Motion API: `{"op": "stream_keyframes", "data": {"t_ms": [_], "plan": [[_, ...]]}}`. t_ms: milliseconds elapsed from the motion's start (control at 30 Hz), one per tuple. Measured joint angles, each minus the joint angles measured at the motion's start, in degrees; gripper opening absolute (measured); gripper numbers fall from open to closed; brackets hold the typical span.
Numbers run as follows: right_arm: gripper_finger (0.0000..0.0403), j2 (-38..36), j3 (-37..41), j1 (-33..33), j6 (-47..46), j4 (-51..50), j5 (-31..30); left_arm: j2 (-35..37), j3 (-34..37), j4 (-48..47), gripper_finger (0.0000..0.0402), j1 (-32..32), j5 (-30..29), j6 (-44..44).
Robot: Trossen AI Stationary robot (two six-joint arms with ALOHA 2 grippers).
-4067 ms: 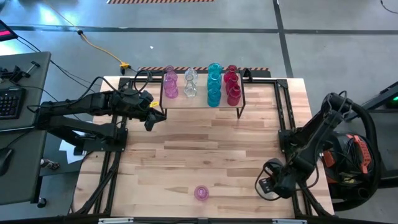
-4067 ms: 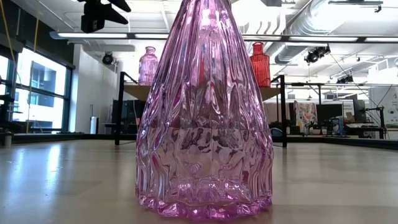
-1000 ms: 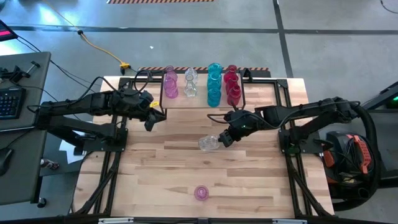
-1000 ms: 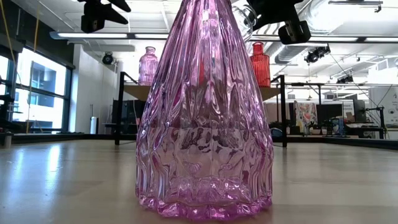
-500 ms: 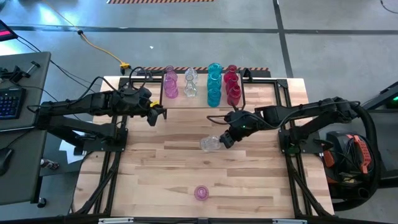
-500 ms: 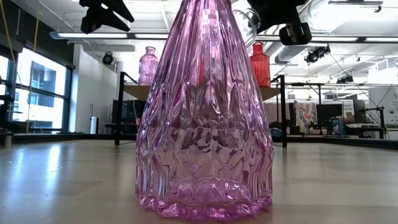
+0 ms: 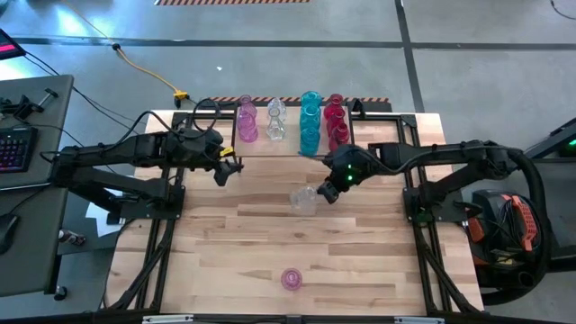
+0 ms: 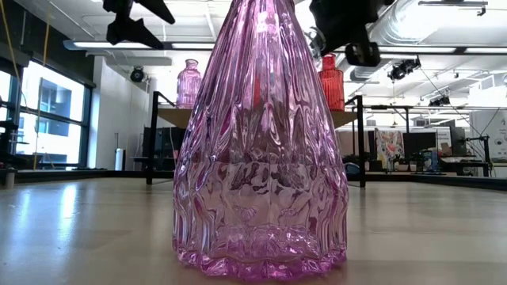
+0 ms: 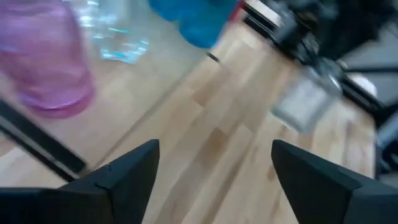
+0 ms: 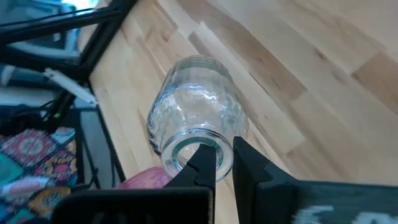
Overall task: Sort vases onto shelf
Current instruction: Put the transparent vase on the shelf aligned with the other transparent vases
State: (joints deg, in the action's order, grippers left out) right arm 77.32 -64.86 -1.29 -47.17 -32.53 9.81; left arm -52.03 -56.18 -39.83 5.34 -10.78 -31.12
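Observation:
The shelf (image 7: 290, 149) stands at the table's far edge with pink (image 7: 247, 122), clear (image 7: 275, 121), teal (image 7: 310, 121) and red (image 7: 337, 122) vases standing on it in rows. My right gripper (image 7: 326, 191) hovers in front of the shelf, shut on a clear vase (image 7: 303, 199) that lies sideways in the air. My left gripper (image 7: 231, 167) is open beside the shelf's left end, with nothing between its fingers (image 9: 130, 168). A pink vase (image 7: 291, 279) stands on its base near the table's front edge and fills the low view (image 8: 261, 150). My right gripper holds the clear vase by the rim of its mouth (image 10: 219, 148). One finger (image 10: 204, 163) is inside the mouth and the other (image 10: 247, 163) is outside the neck, pinching the glass wall. The vase is lifted clear of the table and sticks out sideways toward the table's left.
Black frame rails (image 7: 171, 207) run along the table's left and right sides. Bare wood (image 7: 270, 234) lies between the shelf and the pink vase. A desk with a keyboard (image 7: 13, 148) stands left of the table.
My left gripper has opened and shifted a little toward the table's right, beside the shelf's left end. My right gripper has moved toward the far edge and the shelf, and has shut on the clear vase, now sideways and clear of the table.

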Motion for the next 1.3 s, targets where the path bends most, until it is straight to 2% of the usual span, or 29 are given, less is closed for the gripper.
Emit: {"op": "stream_keyframes", "data": {"t_ms": [100, 200, 333, 600, 867, 933, 1167, 1300], "plan": [[0.0002, 0.0, 0.0, -2.4, 3.0, 1.3, 3.5, 0.0, 0.0, 0.1, 0.0306, 0.0, 3.0, 3.3], [0.0002, 0.0, 0.0, -3.9, 4.1, 1.6, 5.3, 0.0, 0.0, 0.1, 0.0307, 0.0, 3.2, 3.7], [0.0002, 0.1, 0.0, -4.5, 4.1, 3.0, 5.4, -0.2, 0.0, 0.1, 0.0307, 0.0, 3.2, 2.9], [0.0002, 4.6, 0.0, -3.4, -0.9, 14.3, 7.3, -0.8, 0.0, 2.0, 0.0307, 0.0, -0.8, 3.6], [0.0002, 6.8, 0.0, -2.7, -4.4, 19.7, 6.6, -4.3, 0.0, 4.2, 0.0307, 0.0, -0.7, -2.6], [0.0002, 6.8, -0.1, -2.0, -4.4, 20.2, 5.9, -5.9, 0.0, 4.4, 0.0307, 0.0, 0.2, -2.1], [0.0002, 6.8, -0.1, -1.0, -5.4, 19.9, 2.3, -11.9, 0.0, 11.0, 0.0307, -0.6, 11.4, -0.1], [0.0002, 6.8, -0.1, -0.9, -5.3, 19.1, 2.5, -14.1, 0.0, 15.8, 0.0307, -1.6, 12.8, 0.0]]}}
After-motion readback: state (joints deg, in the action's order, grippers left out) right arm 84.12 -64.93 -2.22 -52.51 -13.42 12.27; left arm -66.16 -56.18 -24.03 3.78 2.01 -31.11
